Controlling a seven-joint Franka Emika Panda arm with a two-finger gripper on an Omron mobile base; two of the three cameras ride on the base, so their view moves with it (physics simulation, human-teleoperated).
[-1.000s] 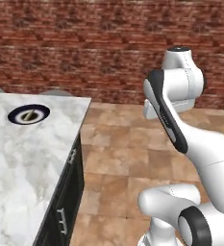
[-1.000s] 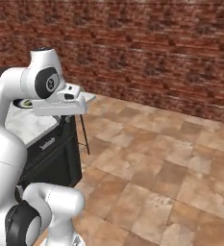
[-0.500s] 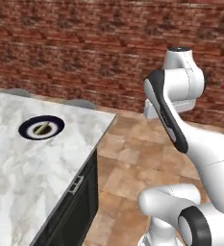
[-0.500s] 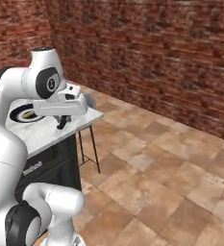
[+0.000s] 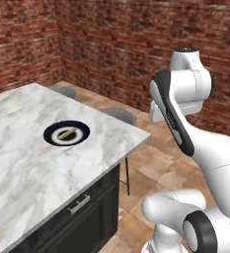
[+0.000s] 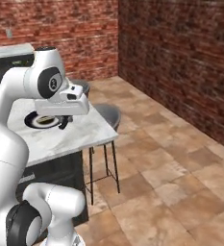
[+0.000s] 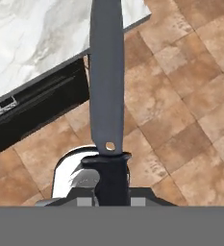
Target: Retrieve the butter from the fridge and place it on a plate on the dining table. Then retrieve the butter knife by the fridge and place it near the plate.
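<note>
The gripper [image 7: 111, 190] is clenched on the black handle of the butter knife [image 7: 106, 81], whose dark blade runs straight out from between the jaws, over the tiled floor [image 7: 180, 96] and across the edge of the dining table [image 5: 27, 163]. On that marble top sits the plate [image 5: 66, 133] with the butter [image 5: 67, 133] lying in its centre. A grey stool [image 6: 106, 115] stands just beside the table's corner.

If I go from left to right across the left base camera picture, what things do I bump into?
Dining table → plate with the butter on it → stool → robot arm.
</note>
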